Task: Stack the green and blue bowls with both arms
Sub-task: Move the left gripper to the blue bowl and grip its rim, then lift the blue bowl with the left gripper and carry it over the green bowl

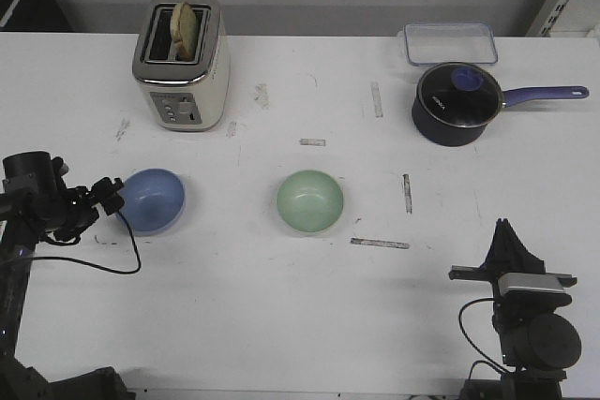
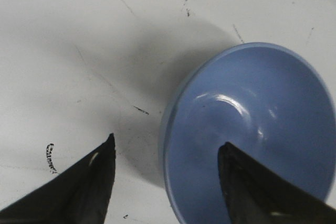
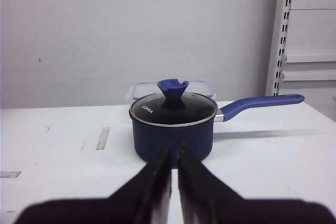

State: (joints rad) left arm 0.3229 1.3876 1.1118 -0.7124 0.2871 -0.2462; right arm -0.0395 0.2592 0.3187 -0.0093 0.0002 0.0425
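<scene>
Blue bowl (image 2: 252, 135) between spread left end effector (image 2: 165, 148) fingers.

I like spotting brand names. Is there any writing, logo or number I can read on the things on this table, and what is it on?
"KONKA": white letters on the glass lid of the saucepan.
Small dark print on the table near the blue bowl: too blurred to read.
Toaster controls: too small to read.

The white surface (image 1: 281, 325) is scuffed, with short tape strips. The green bowl (image 1: 310, 201) sits near its centre; the blue bowl (image 1: 153, 200) lies at nine o'clock from it. A toaster (image 1: 181, 61) (bread in its slot) stands at eleven, a lidded saucepan (image 1: 456, 104) at two, a clear container (image 1: 450, 43) behind it.
</scene>
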